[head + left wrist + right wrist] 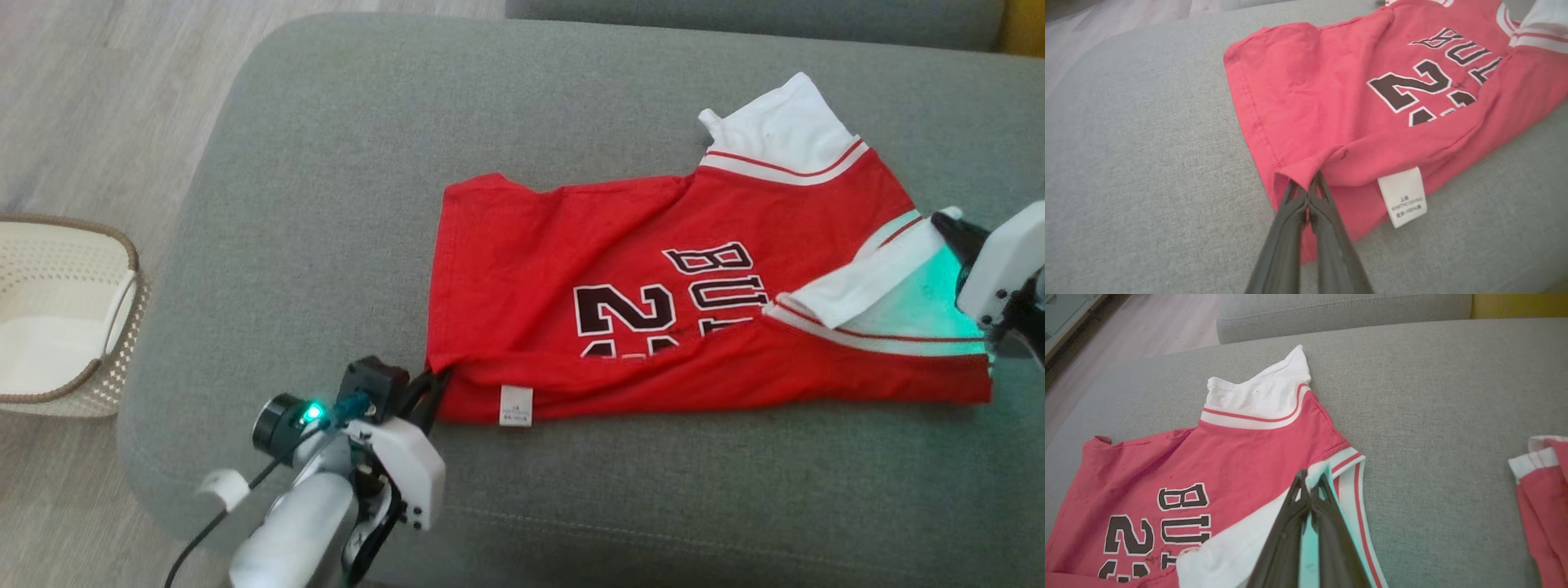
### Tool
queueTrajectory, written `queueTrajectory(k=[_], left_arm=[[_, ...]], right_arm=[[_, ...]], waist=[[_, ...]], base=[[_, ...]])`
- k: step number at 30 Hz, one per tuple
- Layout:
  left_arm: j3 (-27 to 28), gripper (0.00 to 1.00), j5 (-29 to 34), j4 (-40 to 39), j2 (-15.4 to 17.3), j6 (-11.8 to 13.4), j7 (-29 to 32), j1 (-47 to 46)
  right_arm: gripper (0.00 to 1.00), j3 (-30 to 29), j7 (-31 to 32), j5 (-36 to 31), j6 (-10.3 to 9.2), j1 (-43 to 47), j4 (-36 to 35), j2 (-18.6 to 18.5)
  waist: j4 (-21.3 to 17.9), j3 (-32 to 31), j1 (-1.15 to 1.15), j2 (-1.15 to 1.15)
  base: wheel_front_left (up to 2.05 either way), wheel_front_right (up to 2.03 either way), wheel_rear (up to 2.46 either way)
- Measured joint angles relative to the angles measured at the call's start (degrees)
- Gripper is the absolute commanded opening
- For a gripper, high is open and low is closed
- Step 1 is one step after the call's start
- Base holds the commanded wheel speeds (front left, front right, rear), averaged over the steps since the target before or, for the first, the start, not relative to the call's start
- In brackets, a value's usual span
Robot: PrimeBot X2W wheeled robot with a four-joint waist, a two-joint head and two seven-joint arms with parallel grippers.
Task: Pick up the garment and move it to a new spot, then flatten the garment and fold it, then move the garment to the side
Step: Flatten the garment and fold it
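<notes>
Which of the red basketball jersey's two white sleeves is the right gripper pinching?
The nearer white sleeve, folded over the lettered front of the red jersey; the right gripper is shut on its tip. The other white sleeve lies free at the far edge.

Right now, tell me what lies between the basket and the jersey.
Bare grey cushion separates basket and jersey, as the head view shows.

We note soft, even daylight over the garment (531, 310), faint shadow under its near hem. Teal glow tints its white sleeve (865, 282); in the wrist views its red washes pink and the floor (1126, 16) beyond it blurs.
</notes>
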Motion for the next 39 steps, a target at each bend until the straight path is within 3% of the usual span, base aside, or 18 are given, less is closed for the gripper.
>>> queueTrajectory(k=[20, 21, 22, 23, 28, 32, 39], left_arm=[[1.5, 0.0, -1.9, 11.8, -4.2, 2.6, -3.4, -6.6], [1.5, 0.33, -2.1, 12.3, -4.3, 2.6, -3.4, -6.8], [1.5, 0.71, -2.2, 12.8, -4.5, 2.6, -3.4, -6.9], [1.5, 1.0, -2.5, 13.3, -4.6, 2.7, -3.5, -7.0], [1.8, 1.0, -2.7, 14.8, -5.4, 4.3, -5.0, -7.3], [5.1, 1.0, -5.1, 12.8, -5.9, 7.1, -6.5, -7.3], [14.7, 1.0, -6.5, -4.6, -6.4, 13.1, -6.9, -0.9]], right_arm=[[0.0, 8.3, -7.2, 6.5, 0.0, -3.6, 5.1, -2.4], [0.66, 8.7, -7.2, 7.3, -0.01, -3.6, 5.4, -2.4], [1.0, 8.9, -7.6, 8.0, -0.01, -3.6, 5.5, -2.4], [1.0, 8.9, -7.8, 8.7, -0.01, -3.6, 5.6, -2.4], [1.0, 9.8, -9.8, 10.6, -0.01, -3.6, 6.9, -2.4], [1.0, 9.1, -14.3, 12.1, -0.01, -3.6, 7.2, -2.2], [1.0, 8.8, -25.2, 12.2, -0.01, 0.6, 1.6, -0.9]], waist=[[-0.4, 2.4, 0.0, 0.0], [-0.4, 2.4, 0.0, 0.0], [-0.4, 2.5, 0.0, 0.0], [-0.4, 2.4, 0.0, 0.0], [-0.4, 1.8, 0.0, 0.0], [-0.6, 0.6, 0.0, 0.0], [-1.4, -2.6, 0.0, 0.0]], base=[[0.0, 0.0, 0.0], [0.0, 0.0, 0.0], [0.0, 0.0, 0.0], [0.0, 0.0, 0.0], [0.0, 0.0, 0.0], [0.0, 0.0, 0.0], [0.0, 0.0, 0.0]])
